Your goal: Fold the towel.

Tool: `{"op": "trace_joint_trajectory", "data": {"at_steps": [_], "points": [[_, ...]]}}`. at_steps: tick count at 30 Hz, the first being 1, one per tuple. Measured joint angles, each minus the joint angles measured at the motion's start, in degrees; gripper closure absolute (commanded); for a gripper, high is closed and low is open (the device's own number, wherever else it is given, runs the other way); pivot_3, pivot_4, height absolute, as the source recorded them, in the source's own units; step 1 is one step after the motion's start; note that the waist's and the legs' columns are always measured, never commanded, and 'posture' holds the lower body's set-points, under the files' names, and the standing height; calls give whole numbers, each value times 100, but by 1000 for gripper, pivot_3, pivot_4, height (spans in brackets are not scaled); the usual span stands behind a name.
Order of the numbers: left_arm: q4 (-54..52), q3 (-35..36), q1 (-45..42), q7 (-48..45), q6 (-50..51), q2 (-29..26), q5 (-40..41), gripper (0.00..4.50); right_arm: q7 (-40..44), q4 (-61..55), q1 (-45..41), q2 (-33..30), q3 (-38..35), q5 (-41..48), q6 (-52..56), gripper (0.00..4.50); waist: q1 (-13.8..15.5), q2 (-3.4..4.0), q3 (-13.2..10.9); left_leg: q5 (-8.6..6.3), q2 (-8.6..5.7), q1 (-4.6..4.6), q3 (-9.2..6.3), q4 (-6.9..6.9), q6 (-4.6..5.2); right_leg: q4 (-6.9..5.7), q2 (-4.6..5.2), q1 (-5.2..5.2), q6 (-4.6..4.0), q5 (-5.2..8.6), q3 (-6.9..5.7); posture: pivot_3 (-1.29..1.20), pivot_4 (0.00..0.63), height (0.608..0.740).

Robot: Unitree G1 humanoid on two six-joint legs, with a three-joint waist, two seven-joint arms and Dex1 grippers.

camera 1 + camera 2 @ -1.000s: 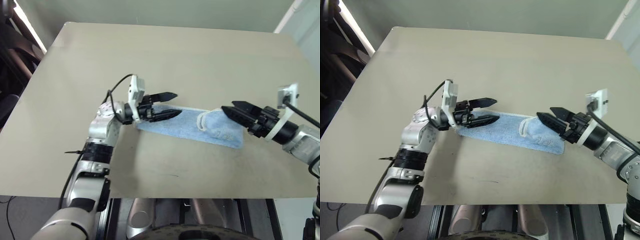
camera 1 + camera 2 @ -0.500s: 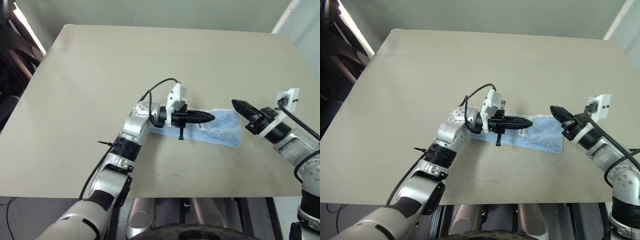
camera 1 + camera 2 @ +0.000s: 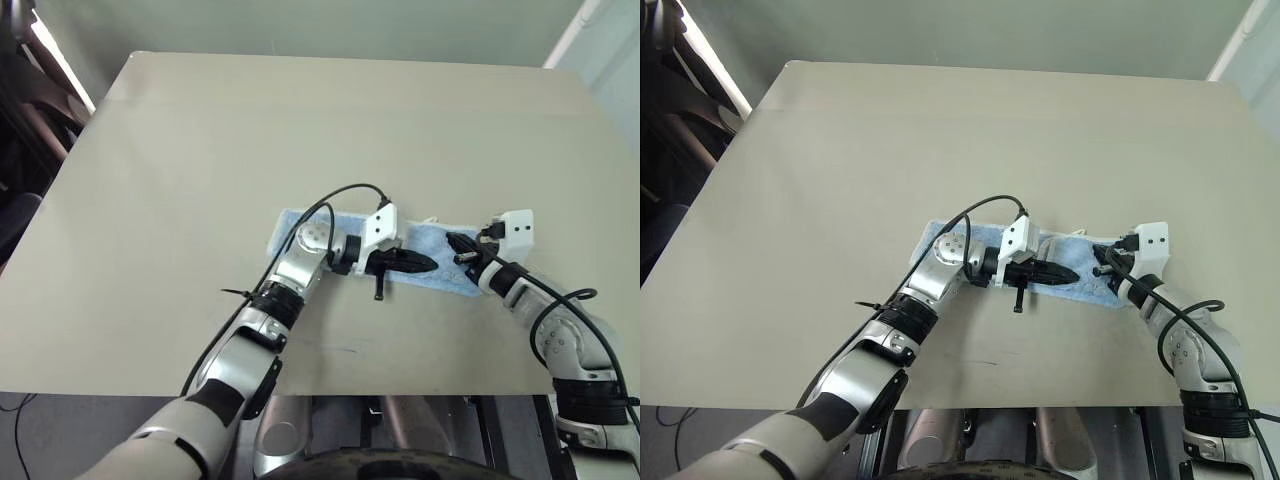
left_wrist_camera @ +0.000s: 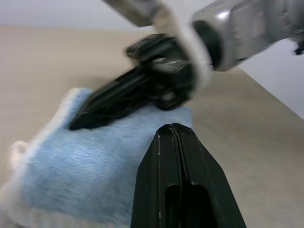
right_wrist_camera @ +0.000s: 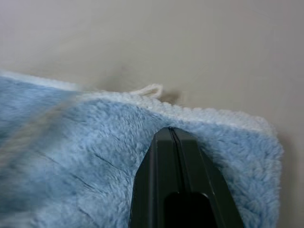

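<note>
The towel [image 3: 440,262] lies folded on the table [image 3: 300,130]; we press it flat with left gripper [image 3: 428,262] and right gripper [image 3: 452,240], both clenched empty. Next, we judge, lift away.

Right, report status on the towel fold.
Left claw shut, over the towel. Right claw shut, tips on the towel's right end. Towel flat on the table. Nothing in the way.

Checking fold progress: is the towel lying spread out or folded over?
Folded over. The towel lies as a short doubled strip on the table, its right end layered and thick under both end effectors.
</note>
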State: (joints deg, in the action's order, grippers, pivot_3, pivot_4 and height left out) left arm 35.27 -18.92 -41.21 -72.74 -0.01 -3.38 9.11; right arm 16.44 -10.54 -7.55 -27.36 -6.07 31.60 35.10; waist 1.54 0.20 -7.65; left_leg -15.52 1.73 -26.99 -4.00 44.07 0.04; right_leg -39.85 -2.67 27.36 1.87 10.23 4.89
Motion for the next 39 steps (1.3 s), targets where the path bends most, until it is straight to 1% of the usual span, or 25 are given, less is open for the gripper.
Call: {"op": "trace_joint_trajectory", "data": {"at_steps": [2,4,8,12,15,17,19,22,24,26,28,32,36,39], "points": [[-186,-79,136,-98,117,-125,-30,4500,11,75,2,72,37,-174,-148,4478,-3,0,1,0,0,5,0,0,0,0,0,-6,-3,1,0,0,150,697],[-391,-216,235,-200,162,-291,-97,4500,14,113,14,143,56,-312,-259,4478,-9,1,1,0,0,11,-1,1,0,1,0,-14,-40,24,0,0,150,697],[-529,-332,364,-205,260,-498,-225,4500,37,144,24,236,59,-498,-360,4478,-13,0,2,0,0,23,-2,3,0,1,0,-28,-45,28,0,0,150,697],[-578,-348,376,-191,309,-527,-247,4500,157,176,25,240,85,-652,-462,4478,-14,0,2,0,0,24,-3,2,0,1,0,-29,-47,27,1,0,150,697],[-713,-261,380,-189,555,-497,-84,4500,284,183,31,224,118,-815,-543,4478,-17,0,2,-1,0,24,-3,1,0,1,0,-28,-48,27,0,0,150,697],[-906,-72,379,-188,844,-436,197,4500,344,178,45,207,127,-846,-569,4478,-18,0,2,-1,0,22,-3,1,-1,1,0,-27,-48,27,0,0,150,697],[-1244,328,320,-171,1396,-337,758,4500,431,160,56,197,125,-883,-579,4478,-20,0,2,-1,0,21,-2,0,-1,2,0,-26,-49,28,0,0,150,697],[-1468,952,-35,82,2071,-172,1462,4500,498,148,55,201,124,-890,-578,4478,-20,0,2,-1,0,22,-2,0,-1,1,0,-27,-49,28,0,0,150,697],[-1479,1227,-272,304,2256,-108,1651,4500,508,145,55,213,124,-903,-577,4478,-19,0,2,-1,0,25,-1,-1,-1,2,0,-29,-50,29,1,0,150,697],[-1357,1159,-354,449,2013,-100,1439,4500,528,131,53,246,115,-896,-563,4478,-19,0,2,-2,0,33,-1,-3,-2,2,0,-34,-51,32,2,0,150,697],[-1019,874,-329,507,1647,-107,1047,4500,545,107,35,288,86,-854,-522,4478,-18,1,1,-2,0,35,-1,-4,-4,2,0,-34,-52,33,2,0,150,697],[-639,474,-72,556,1476,-7,678,4500,566,101,11,301,61,-828,-492,4478,-18,1,1,-3,0,32,0,-5,-5,2,0,-31,-51,33,3,0,150,697],[-487,-120,127,582,1377,-242,44,4500,604,101,4,262,28,-825,-465,4478,-19,2,0,-4,0,32,0,-7,-7,2,0,-30,-52,37,3,0,150,697],[-477,-246,172,582,1271,-300,-121,4500,605,100,-14,253,4,-827,-461,4478,-19,2,1,-5,0,34,-1,-7,-8,2,0,-34,-51,39,2,0,150,697]]}}
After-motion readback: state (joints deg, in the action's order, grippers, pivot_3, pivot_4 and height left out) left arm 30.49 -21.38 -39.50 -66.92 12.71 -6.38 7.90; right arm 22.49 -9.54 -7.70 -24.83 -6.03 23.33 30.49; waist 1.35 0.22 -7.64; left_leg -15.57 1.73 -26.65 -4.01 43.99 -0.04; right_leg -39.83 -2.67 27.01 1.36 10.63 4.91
